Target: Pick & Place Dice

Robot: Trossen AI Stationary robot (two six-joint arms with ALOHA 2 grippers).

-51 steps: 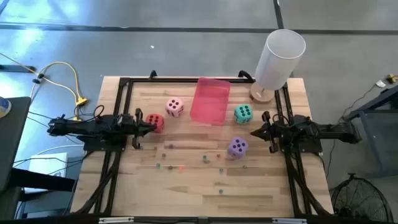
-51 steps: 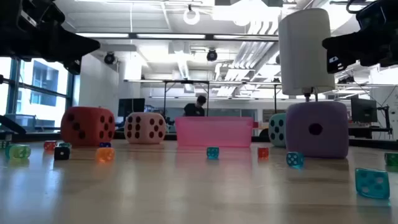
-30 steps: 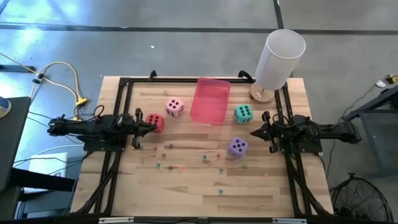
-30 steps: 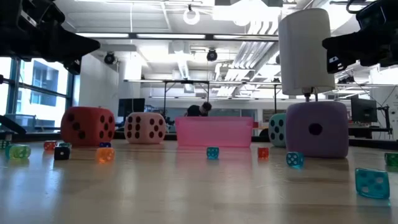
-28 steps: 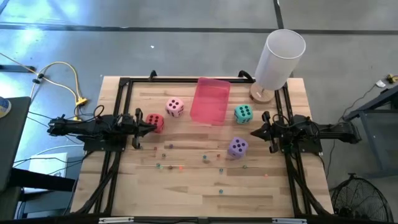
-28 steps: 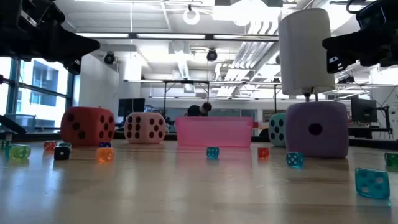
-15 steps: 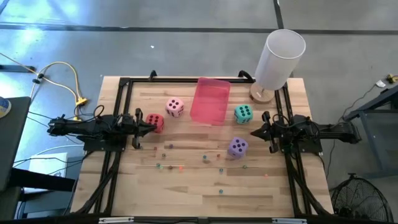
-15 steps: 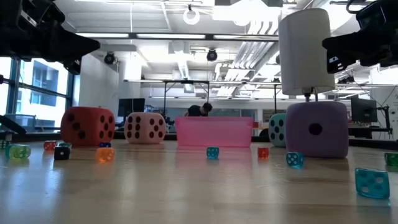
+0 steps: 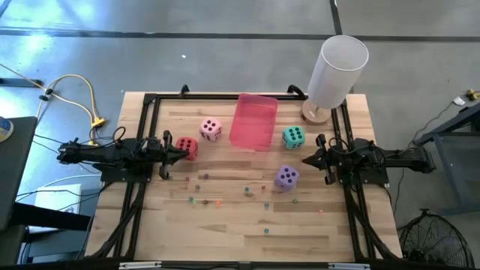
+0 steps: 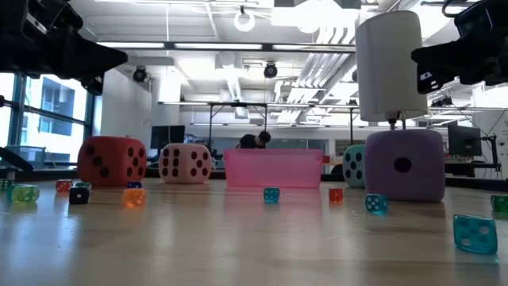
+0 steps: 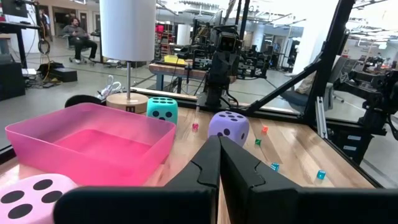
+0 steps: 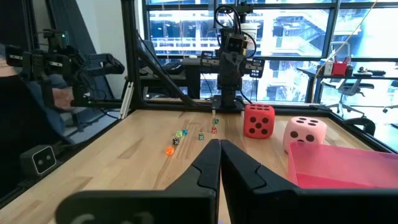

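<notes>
On the wooden table (image 9: 225,225) the four soft-looking pipped cubes, red (image 9: 187,148), pink (image 9: 211,129), teal (image 9: 292,136) and purple (image 9: 286,177), seem light and squashy, best pinched across opposite flat faces, while the left gripper (image 9: 182,152) and right gripper (image 9: 306,160) both hold their fingers pressed together, empty.

Four dice (image 9: 286,177) around pink tray (image 9: 253,121); both claws idle at table (image 9: 225,225) sides.

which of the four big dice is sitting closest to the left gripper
The red die. It sits right beside the left gripper at the table's left side, while the pink, teal and purple dice lie farther away.
</notes>
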